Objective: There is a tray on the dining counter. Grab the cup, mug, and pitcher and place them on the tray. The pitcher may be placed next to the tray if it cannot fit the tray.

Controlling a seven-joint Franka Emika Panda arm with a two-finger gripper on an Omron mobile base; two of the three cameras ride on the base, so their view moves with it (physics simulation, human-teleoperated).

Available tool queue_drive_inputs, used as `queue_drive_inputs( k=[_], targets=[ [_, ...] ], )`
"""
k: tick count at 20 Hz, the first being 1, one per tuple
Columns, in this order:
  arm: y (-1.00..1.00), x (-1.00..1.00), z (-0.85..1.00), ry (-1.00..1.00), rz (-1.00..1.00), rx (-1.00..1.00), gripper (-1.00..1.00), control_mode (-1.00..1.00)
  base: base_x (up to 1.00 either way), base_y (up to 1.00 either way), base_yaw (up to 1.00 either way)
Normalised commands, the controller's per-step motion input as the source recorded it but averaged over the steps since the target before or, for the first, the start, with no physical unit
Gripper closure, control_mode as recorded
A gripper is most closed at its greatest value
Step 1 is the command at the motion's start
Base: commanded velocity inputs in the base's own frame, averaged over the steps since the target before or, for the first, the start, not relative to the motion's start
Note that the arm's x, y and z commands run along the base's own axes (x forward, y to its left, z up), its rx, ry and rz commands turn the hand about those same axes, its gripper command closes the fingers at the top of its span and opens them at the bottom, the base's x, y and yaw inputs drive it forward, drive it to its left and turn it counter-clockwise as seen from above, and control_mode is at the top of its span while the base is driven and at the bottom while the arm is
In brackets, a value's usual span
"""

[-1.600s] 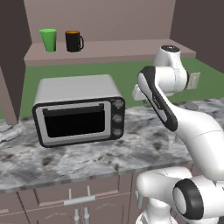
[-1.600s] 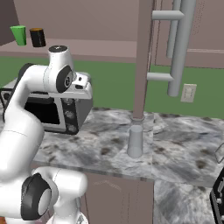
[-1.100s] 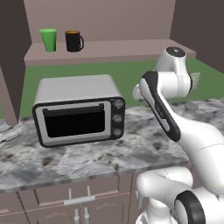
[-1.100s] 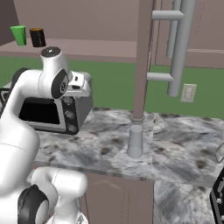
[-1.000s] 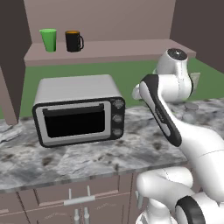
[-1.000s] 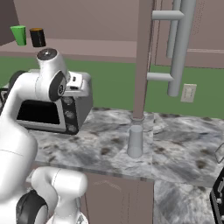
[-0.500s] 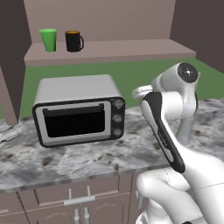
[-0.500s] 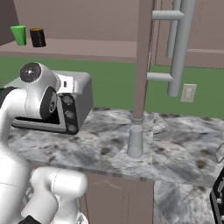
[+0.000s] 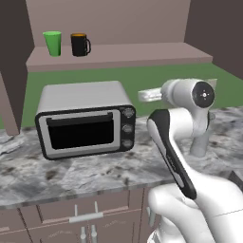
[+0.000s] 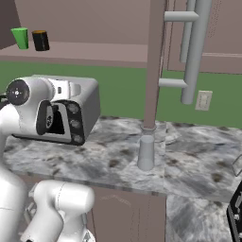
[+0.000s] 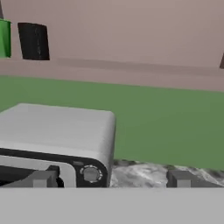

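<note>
- Since the earlier frame, the arm's upper joint has dropped from above the toaster oven point(image 9: 85, 121) to about its top edge, and the hand has swung toward the wall; the base views are otherwise unchanged, so the base has not driven.
- Marbled surface point(image 9: 71, 173): carries the toaster oven and, in the right base view, the pitcher point(image 10: 146, 152). It stands between the base and the wall shelf.
- Wall shelf point(image 9: 133, 53): runs along the back wall above a green band. Cup and mug stand on it, well above the surface, so the arm must reach up and over the oven (judgement from the present layout).
- Pitcher: tall, slim, pale grey, translucent, upright at the foot of a brown post, well apart from the oven.
- Mug point(image 9: 79, 44): black cylinder, orange inside, handle on its right in the left base view, just beside the cup and not touching it.
- Cup point(image 9: 52, 43): bright green, handleless, tapering toward its base, upright near the shelf's left end.
- Fingers point(image 11: 41, 178): spread wide and holding nothing, with the oven's knob corner and bare surface between them in the hand view. The wide spread suits a grasp not yet begun (no task object has been collected).
</note>
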Motion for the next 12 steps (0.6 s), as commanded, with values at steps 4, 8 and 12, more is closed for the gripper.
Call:
queue_drive_inputs(
  k=[4,8,12],
  targets=[
    [0.38,-0.03,0.47,-0.10,0.05,0.01,-1.00,-1.00,0.00,0.00,0.00],
    [0.29,-0.05,0.53,-0.04,0.08,0.03,-1.00,-1.00,0.00,0.00,0.00],
    [0.24,0.00,0.50,-0.03,0.12,0.05,-1.00,-1.00,0.00,0.00,0.00]
  ],
)
